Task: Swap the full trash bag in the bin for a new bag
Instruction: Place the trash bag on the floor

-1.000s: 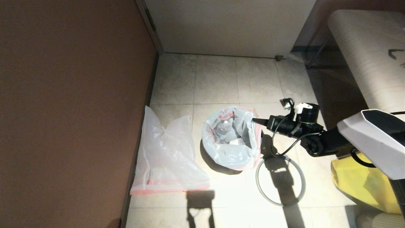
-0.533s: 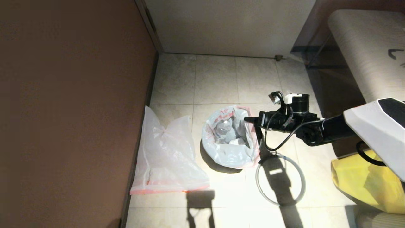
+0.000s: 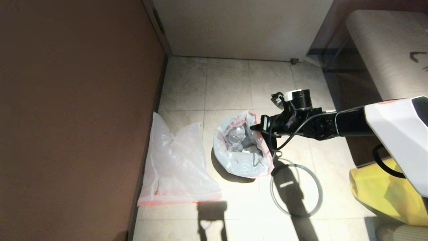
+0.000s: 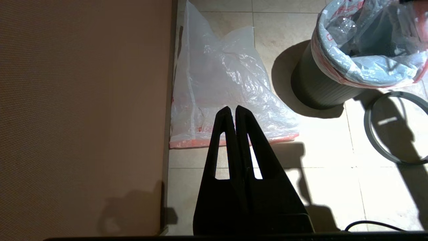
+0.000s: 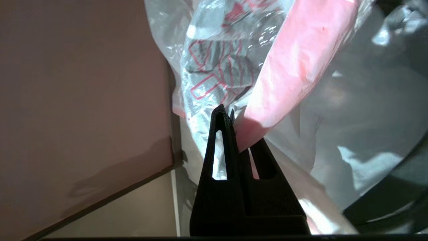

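The full trash bag (image 3: pixel 239 157) sits in the bin (image 4: pixel 317 90), its mouth folded over the rim, with a clear bottle showing inside. My right gripper (image 3: pixel 253 127) is at the bag's right edge, shut on the red-pink band (image 5: pixel 294 60), which is lifted inward over the mouth. The bin's grey hoop (image 3: pixel 321 195) lies loose on the floor to the bin's right. The new bag (image 3: pixel 177 167) lies flat by the brown wall, left of the bin. My left gripper (image 4: pixel 233 108) hangs shut and empty above the floor near the new bag's (image 4: pixel 227 77) pink edge.
A brown wall (image 3: pixel 77 117) runs along the left, tight against the new bag. A big yellow bag (image 3: pixel 384 194) sits at the right, below a pale padded bench (image 3: pixel 384 57). Tiled floor (image 3: pixel 230 83) stretches beyond the bin to the back wall.
My right arm has swung left, carrying the bag's pink right edge inward over the bin's mouth. The left gripper, new bag and hoop have stayed put.
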Available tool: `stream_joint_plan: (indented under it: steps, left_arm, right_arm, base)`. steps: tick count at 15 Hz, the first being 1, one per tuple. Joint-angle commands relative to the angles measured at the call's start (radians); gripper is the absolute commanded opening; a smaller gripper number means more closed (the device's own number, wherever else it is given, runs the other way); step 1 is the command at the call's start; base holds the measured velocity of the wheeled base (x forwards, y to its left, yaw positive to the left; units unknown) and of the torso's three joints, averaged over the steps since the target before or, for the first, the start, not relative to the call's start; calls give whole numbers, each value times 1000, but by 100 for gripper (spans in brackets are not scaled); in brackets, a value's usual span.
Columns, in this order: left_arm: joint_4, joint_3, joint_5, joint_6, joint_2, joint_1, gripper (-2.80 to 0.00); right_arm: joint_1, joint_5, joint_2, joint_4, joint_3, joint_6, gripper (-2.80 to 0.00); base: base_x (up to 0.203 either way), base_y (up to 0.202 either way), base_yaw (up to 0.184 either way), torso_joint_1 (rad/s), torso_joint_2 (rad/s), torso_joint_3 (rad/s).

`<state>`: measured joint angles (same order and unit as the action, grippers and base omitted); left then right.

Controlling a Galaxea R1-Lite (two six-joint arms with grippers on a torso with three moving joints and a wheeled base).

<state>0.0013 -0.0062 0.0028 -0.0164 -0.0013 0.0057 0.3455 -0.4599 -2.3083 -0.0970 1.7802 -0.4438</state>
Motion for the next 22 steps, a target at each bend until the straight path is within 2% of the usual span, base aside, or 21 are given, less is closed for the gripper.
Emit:
stream_joint_plan:
  steps: [1, 6, 8, 9, 12, 15, 22]
  left_arm:
    - [0, 0, 0, 0, 0, 0, -280]
    - [0, 0, 0, 0, 0, 0, -280]
    - [0, 0, 0, 0, 0, 0, -280]
    - [0, 0, 0, 0, 0, 0, -280]
    - [0, 0, 0, 0, 0, 0, -280]
    - [0, 0, 0, 0, 0, 0, -280]
    - [0, 0, 0, 0, 0, 0, -280]
  right_arm:
    - [44, 52, 13, 76, 59, -1, -280]
    - [133, 121, 57, 288, 180, -11, -280]
    - [142, 122, 69, 319, 185, -61, -280]
    - [142, 110, 76, 328, 185, -90, -280]
    - [110, -4, 93, 367, 183, -175, -280]
    - [92, -69, 113, 364, 185, -264, -280]
    - [128, -80, 218, 428, 180, -301, -280]
  base:
    - [0, 0, 0, 0, 0, 0]
    - [0, 0, 0, 0, 0, 0]
    - [0, 0, 0, 0, 0, 0]
    - [0, 0, 0, 0, 0, 0]
    - [0, 0, 0, 0, 0, 0]
    - [0, 0, 0, 0, 0, 0]
    - [0, 0, 0, 0, 0, 0]
